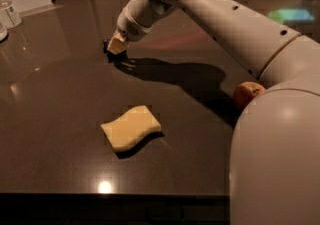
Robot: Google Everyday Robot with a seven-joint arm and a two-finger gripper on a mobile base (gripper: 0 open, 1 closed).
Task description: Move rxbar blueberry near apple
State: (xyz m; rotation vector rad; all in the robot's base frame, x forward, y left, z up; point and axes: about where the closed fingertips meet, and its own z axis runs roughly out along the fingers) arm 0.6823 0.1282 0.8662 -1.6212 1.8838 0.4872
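Note:
My gripper [118,47] is at the far left-middle of the dark table [60,119], pointing down. It is shut on the rxbar blueberry [110,49], which shows only as a small dark shape at the fingertips, just above the table surface. The apple [248,93], small, round and red, sits at the right, partly hidden behind my arm's large white body. The gripper is well to the left of the apple and farther back.
A pale yellow wavy sponge [131,128] lies in the near middle of the table. A clear bottle [10,13] stands at the far left. My arm's shadow [180,76] stretches between the gripper and the apple. The table's front edge [125,195] is near.

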